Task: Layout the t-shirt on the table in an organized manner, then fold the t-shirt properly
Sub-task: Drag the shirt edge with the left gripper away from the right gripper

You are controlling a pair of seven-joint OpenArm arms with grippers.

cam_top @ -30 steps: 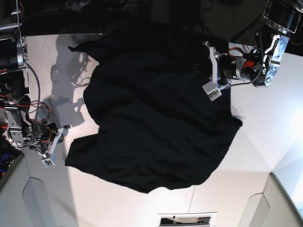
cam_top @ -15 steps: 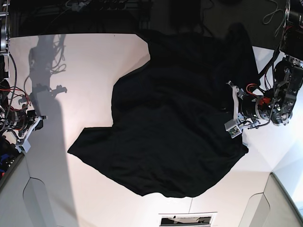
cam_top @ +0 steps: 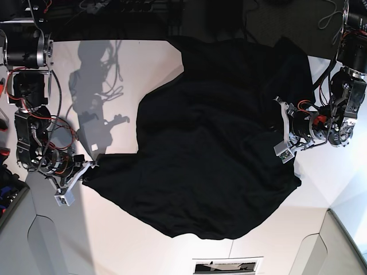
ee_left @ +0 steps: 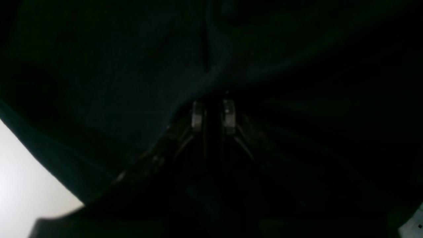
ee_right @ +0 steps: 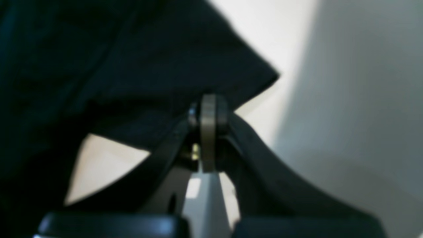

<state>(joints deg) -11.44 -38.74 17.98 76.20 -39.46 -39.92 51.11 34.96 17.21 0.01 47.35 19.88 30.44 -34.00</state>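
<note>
White table spanning the base view, bare at 6, 8 and 10 o'clock, arm shadows cast across it toward 10 o'clock. Black t-shirt spread over the middle and 1 o'clock portion of that tabletop, rumpled, outline uneven, one corner drawn out toward 8 o'clock, lower hem bulging toward 6 o'clock, upper part running to the far table edge at 12 o'clock. No graphic or lettering visible on the upturned side. Left gripper at 3 o'clock of the shirt, over its right-hand edge; in the left wrist view, fingers standing close together with dark cloth bunched between and around them, so clenched on the t-shirt, a sliver of table showing at 8 o'clock. Right gripper at 8 o'clock in the base view, just at the drawn-out corner; in the right wrist view, right gripper pressed fully closed, a pointed fold of t-shirt lying just above the tips at 2 o'clock, pale table beyond; whether cloth is pinched there, cannot tell.
</note>
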